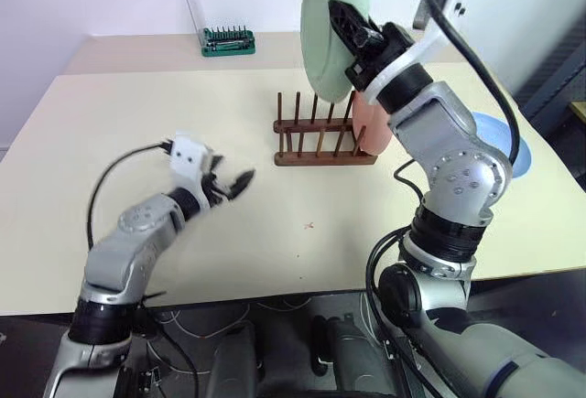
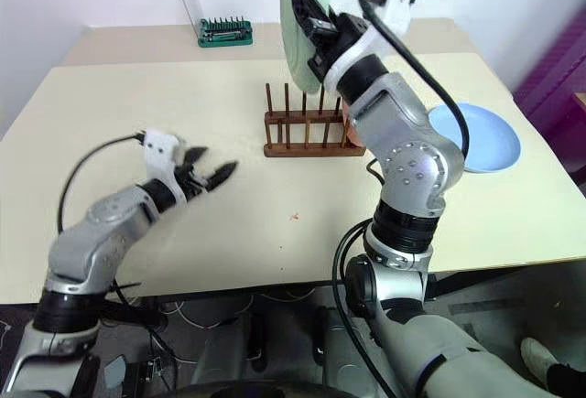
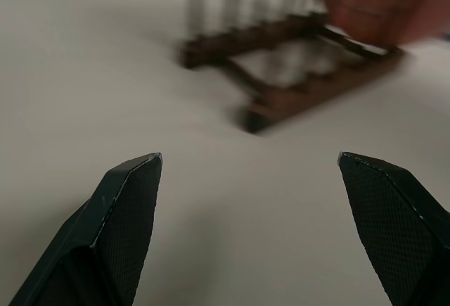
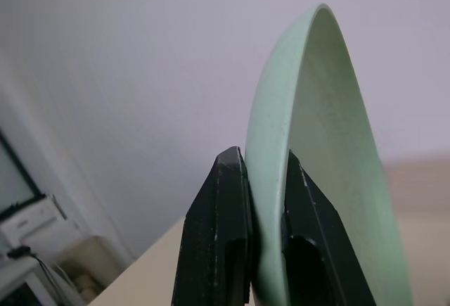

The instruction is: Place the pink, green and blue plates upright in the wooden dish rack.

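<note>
- Three plates are in play in the left eye view: the green plate [image 1: 331, 27] is held on edge high above the wooden dish rack [image 1: 322, 133], pinched at its rim by the right end effector [image 1: 352, 37]; the pink plate [image 1: 371, 123] already stands at the rack's right end; the blue plate [image 1: 494, 137] lies flat on the tabletop [image 1: 275, 233], beyond the right arm.
- Right eye view: the left end effector [image 2: 209, 175] hovers low over the tabletop, fingers apart and empty, well left of the rack.
- Left wrist view: both black fingers stand wide, facing the rack.
- Right wrist view: the fingers clamp the green rim. Judging by this, lower it straight between free pegs beside pink, keeping it vertical.
</note>
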`<state>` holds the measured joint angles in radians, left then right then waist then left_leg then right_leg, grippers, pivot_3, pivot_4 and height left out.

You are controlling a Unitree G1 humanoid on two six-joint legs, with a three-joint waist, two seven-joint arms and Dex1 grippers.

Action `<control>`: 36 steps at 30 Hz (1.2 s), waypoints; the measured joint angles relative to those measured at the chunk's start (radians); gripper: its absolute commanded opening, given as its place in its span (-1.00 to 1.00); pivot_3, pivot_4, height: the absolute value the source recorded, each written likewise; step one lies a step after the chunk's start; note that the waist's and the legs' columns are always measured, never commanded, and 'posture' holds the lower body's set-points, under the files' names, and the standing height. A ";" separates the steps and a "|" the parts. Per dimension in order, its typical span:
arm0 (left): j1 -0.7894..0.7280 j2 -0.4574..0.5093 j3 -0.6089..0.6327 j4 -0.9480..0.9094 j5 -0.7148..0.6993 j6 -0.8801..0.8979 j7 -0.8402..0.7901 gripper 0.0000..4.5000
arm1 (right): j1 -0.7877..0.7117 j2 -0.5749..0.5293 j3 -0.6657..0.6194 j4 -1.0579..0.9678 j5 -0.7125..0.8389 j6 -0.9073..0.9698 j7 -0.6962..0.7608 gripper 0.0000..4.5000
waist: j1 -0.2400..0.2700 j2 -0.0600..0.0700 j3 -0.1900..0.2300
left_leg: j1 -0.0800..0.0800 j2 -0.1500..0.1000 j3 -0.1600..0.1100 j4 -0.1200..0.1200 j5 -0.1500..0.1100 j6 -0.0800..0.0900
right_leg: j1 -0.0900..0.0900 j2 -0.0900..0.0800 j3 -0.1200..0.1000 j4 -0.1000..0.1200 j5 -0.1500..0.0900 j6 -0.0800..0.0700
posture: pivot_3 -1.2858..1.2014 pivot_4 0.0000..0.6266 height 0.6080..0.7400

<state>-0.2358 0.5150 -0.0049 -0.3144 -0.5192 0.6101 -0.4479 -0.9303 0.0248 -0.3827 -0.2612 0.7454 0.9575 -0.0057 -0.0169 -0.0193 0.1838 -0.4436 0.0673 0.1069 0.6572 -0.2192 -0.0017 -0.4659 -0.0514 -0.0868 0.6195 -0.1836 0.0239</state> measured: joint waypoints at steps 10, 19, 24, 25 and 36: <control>0.045 0.021 -0.049 -0.093 -0.011 -0.004 -0.138 0.83 | -0.041 -0.083 -0.055 0.201 0.044 0.031 -0.100 -1.00 | 0.003 0.003 0.000 | 0.000 -0.001 0.000 0.000 0.000 0.001 | 0.001 0.002 0.000 -0.001 0.000 0.000 | 0.03 -0.52 0.84; 0.047 0.006 -0.049 -0.101 -0.004 -0.005 -0.136 0.86 | -0.061 -0.094 -0.028 0.291 0.036 0.058 -0.155 -0.64 | 0.003 0.003 0.000 | 0.000 -0.001 0.000 0.000 0.000 0.001 | 0.001 0.003 0.000 -0.002 0.000 0.001 | 0.03 -0.52 0.84; 0.047 0.001 -0.049 -0.101 -0.002 -0.005 -0.141 0.86 | -0.068 -0.111 -0.007 0.307 0.012 0.046 -0.155 0.43 | 0.003 0.003 0.001 | 0.000 -0.001 0.000 0.000 0.000 0.001 | 0.000 0.003 0.000 -0.002 -0.001 0.002 | 0.03 -0.52 0.84; 0.047 -0.003 -0.049 -0.101 -0.002 -0.006 -0.141 0.86 | -0.071 -0.120 0.000 0.307 0.005 0.036 -0.150 0.62 | 0.002 0.003 0.001 | 0.000 -0.001 0.000 0.000 0.000 0.001 | 0.001 0.003 0.000 -0.002 -0.002 0.003 | 0.03 -0.52 0.84; 0.046 -0.012 -0.052 -0.101 0.010 -0.010 -0.153 0.86 | -0.069 -0.387 0.286 0.188 -0.198 -0.162 0.178 0.62 | 0.005 0.004 0.001 | 0.000 -0.001 -0.001 -0.003 0.000 0.001 | 0.001 0.003 0.000 -0.005 -0.003 0.005 | 0.03 -0.52 0.84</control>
<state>-0.1903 0.5028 -0.0570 -0.4152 -0.5088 0.6000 -0.6004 -0.9991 -0.3622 -0.0971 -0.0732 0.5469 0.7955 0.1721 -0.0117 -0.0154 0.1849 -0.4440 0.0662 0.1064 0.6538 -0.2190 -0.0011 -0.4653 -0.0488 -0.0866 0.6141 -0.1865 0.0284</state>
